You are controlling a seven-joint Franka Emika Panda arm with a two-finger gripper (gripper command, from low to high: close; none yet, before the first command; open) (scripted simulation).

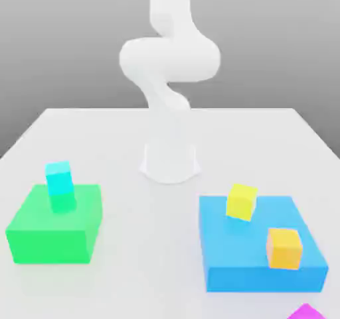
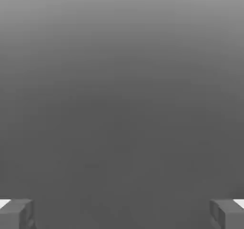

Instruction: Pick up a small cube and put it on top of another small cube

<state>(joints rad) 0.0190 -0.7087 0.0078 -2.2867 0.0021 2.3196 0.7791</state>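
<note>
The small magenta cube (image 1: 306,312) lies on the white table at the front edge of the exterior view, on its right, partly cut off by the frame. The small cyan cube (image 1: 60,184) stands on top of the big green block (image 1: 56,225) at the exterior view's left. In the hand view my gripper (image 2: 122,214) is open, its two grey fingertips (image 2: 16,214) far apart at the picture's corners, with nothing between them and plain grey background ahead. The white arm (image 1: 169,79) rises from its base at the table's middle and leaves the frame.
A flat blue block (image 1: 262,245) sits at the exterior view's right, carrying a yellow cube (image 1: 241,201) and an orange cube (image 1: 284,247). The arm's round base (image 1: 170,162) stands between the two blocks, further back. White table (image 1: 153,271) stretches between the blocks.
</note>
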